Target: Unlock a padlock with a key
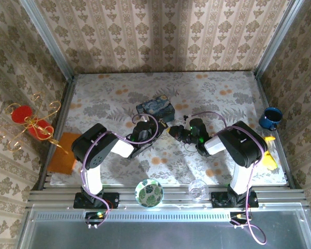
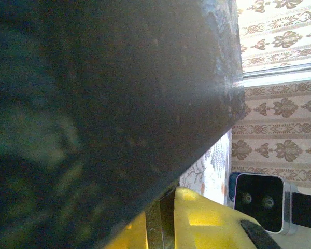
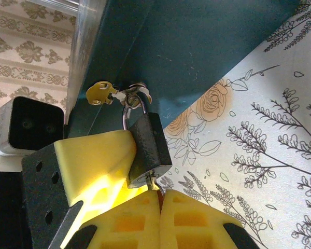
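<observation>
Closest to me on the top camera, a leaf-patterned bowl (image 1: pixel 149 193) and a clear glass (image 1: pixel 198 190) sit at the near edge of the surface (image 1: pixel 223 98), between the two arm bases. Further in, both arms reach toward the middle, their tips close together.

On the right wrist camera my right fingers (image 3: pixel 135 220) are pressed together, pinching the key (image 3: pixel 154 181). I can make out just a thin sliver of it, running up into the underside of the padlock (image 3: pixel 149 148). The padlock hangs tilted just above those fingertips, dark body downward, with its silver shackle looped through a fitting on the side of the blue tin (image 3: pixel 207 46).

One of my left fingers (image 3: pixel 96 155) lies against the padlock's left side, touching it. It and its partner are slightly apart, not closed. A brass-coloured piece (image 3: pixel 100 93) hangs beside the shackle, against the tin.

Beyond the padlock, the tin stands on the floral surface, just behind the two arm tips. A blue mug (image 1: pixel 271 118) sits at the right edge, well apart from them.
</observation>
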